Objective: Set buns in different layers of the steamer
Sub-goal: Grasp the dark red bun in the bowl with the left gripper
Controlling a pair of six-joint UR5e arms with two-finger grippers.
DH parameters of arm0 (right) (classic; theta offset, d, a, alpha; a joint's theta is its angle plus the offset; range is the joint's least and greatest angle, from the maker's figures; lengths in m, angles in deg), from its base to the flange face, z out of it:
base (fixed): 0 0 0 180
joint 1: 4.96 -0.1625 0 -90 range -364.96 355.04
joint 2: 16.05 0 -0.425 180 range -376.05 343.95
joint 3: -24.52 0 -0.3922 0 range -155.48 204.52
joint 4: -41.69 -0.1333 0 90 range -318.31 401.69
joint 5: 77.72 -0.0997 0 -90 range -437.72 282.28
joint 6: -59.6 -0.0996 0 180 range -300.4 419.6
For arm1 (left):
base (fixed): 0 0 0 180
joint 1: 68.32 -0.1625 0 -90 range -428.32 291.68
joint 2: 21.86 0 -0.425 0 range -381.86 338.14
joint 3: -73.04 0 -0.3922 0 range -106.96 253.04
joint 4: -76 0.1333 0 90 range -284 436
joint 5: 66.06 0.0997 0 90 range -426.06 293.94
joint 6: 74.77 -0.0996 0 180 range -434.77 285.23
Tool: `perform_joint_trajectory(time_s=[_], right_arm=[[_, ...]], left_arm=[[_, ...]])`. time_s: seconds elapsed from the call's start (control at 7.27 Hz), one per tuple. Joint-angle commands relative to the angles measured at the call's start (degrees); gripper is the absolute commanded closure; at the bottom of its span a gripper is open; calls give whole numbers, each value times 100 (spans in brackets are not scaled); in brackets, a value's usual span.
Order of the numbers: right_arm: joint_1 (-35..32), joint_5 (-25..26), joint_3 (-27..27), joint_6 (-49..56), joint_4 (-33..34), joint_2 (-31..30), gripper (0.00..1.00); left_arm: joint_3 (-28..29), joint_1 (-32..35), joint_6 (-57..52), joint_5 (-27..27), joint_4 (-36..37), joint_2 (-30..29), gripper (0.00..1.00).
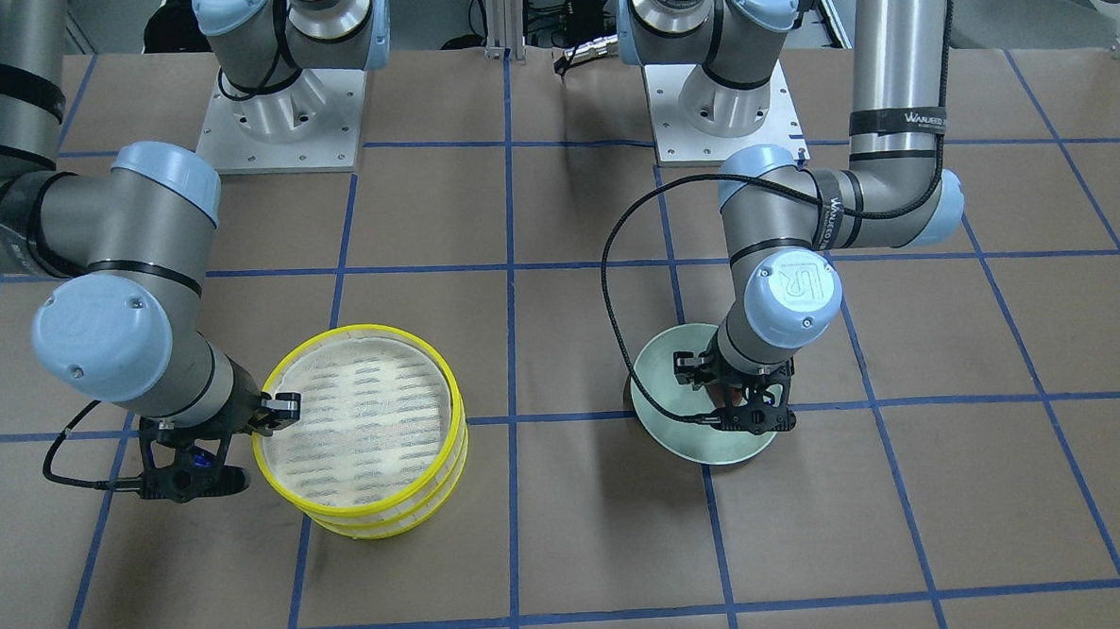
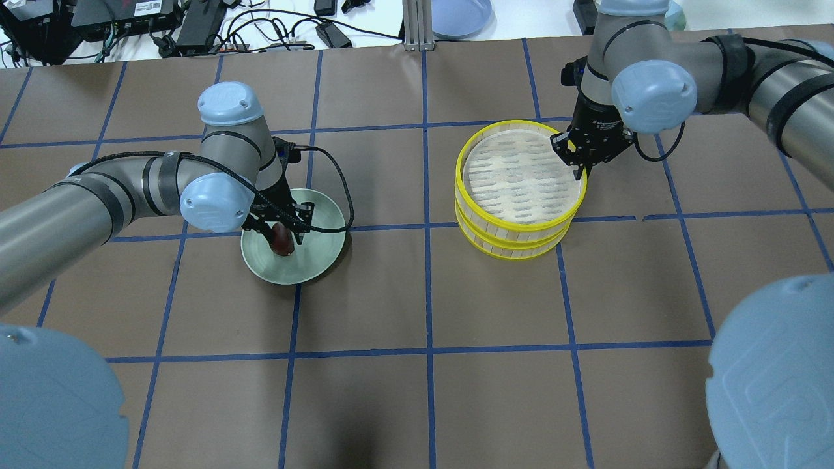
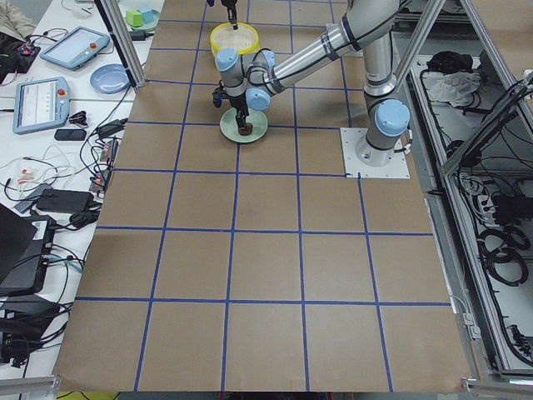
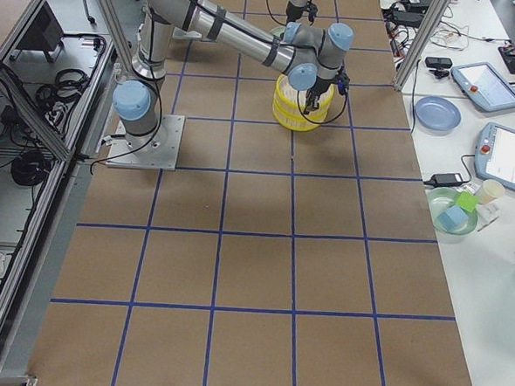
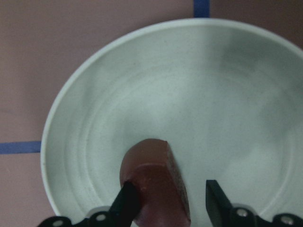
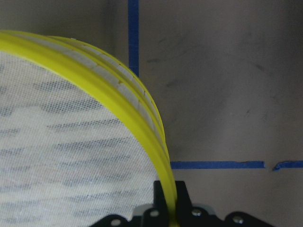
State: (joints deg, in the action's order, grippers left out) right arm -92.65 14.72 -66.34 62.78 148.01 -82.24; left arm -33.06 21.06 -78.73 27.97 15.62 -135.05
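Brown-papered table (image 2: pixel 423 404): your left claw (image 5: pixel 169 189), open, straddles the glossy reddish-brown oval bun (image 5: pixel 151 175), likely soft and slick, so pinch its middle gently. Right claw (image 6: pixel 169 194) clamps the yellow-rimmed steamer tray (image 6: pixel 109 80).

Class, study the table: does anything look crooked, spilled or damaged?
The top tray looks straight: it sits squarely on the lower tray, and the right gripper pinches its yellow rim. Nothing appears spilled or damaged; the dark bun lies on the green plate between the left gripper's open fingers.

A pale green plate (image 2: pixel 322 251) sits on the blue-taped brown table (image 2: pixel 495 293).
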Motion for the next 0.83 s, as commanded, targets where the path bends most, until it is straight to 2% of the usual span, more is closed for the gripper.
perform_joint_trajectory(time_s=[0.0,0.41,0.55,0.69], right_arm=[[-29,2,-28,-10,20,1,100],[-281,-24,-81,-429,29,1,100],[-344,-7,-81,-502,29,1,86],[-345,2,-81,-459,46,-25,4]], left_arm=[[1,0,-131,98,9,-2,100],[193,9,-236,89,-26,173,100],[473,113,-158,46,-200,322,100],[728,132,-149,28,-454,454,100]])
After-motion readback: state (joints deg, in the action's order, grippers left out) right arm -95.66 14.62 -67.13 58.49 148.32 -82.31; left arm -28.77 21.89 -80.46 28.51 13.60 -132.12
